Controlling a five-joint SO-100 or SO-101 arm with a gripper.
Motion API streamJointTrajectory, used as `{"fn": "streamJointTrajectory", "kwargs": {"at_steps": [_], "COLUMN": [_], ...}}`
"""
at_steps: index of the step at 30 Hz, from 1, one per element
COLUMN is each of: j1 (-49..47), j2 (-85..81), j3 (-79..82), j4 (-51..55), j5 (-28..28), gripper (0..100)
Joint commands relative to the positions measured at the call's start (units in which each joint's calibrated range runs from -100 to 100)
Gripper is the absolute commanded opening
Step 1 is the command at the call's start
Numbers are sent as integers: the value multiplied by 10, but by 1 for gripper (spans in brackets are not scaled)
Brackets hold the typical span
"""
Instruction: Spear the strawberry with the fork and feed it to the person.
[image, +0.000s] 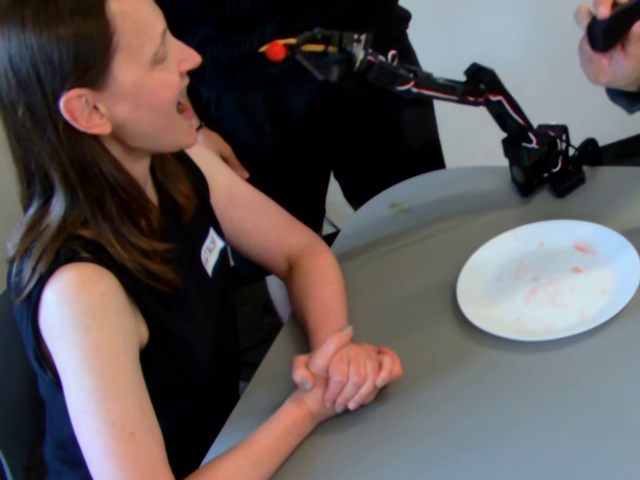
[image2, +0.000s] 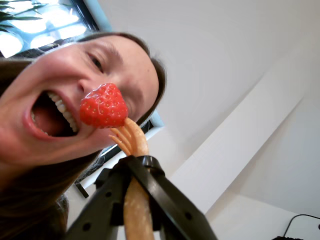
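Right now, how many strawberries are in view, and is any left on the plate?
1. The strawberry sits speared on the fork, near the person's open mouth. The plate holds only juice smears.

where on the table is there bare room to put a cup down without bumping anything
Bare grey table lies in front of the white plate, right of the person's clasped hands. A narrower strip runs between plate and far edge, left of the arm's base. Crowded: mid-air between her mouth and the fork's strawberry.
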Motion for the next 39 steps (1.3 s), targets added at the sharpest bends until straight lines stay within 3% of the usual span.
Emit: {"fn": "streamJointTrajectory", "kwargs": {"at_steps": [1,11,15,29,34,37,38,39], "j1": [3,9,27,30,29,24,23,24], "j2": [33,93,94,75,5,-156,-219,-328], "j3": [-55,-61,-61,-60,-60,-60,-59,-54], "j4": [-9,-8,-8,3,97,345,462,649], "j5": [-1,-3,-38,-41,-42,-42,-42,-42], "gripper": [1,1,1,1,1,1,1,1]}}
